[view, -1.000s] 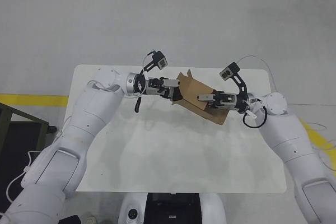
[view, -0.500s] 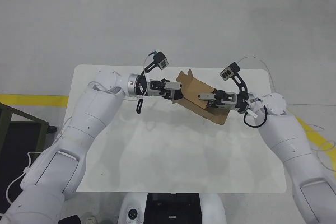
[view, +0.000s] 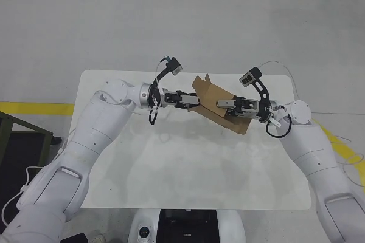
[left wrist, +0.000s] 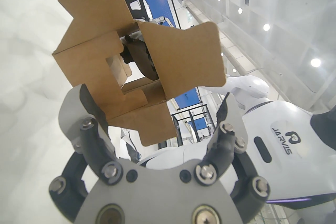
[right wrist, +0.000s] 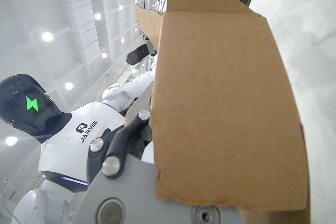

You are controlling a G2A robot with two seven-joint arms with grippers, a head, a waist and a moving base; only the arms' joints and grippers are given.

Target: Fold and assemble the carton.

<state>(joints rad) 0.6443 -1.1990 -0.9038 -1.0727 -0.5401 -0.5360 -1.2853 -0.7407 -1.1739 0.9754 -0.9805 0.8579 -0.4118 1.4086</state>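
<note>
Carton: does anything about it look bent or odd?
The carton is only half folded, its flaps splaying at different angles. In the right wrist view one lower edge looks ragged, perhaps slightly torn. Nothing else stands out.

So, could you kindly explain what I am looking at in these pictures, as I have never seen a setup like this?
This is a two-armed robot working at a white table. The top view comes from a camera above its arms, looking down. The other two come from cameras on its wrists, one per arm, so each looks along its own hand. Between the arms is a brown carton, partly folded with its flaps open, over the far part of the table. In the left wrist view the left hand is open, its fingers spread either side of a flap. The right hand is at the carton's other end. It is closed, pinching the carton's thin cardboard wall between its fingers.
</note>
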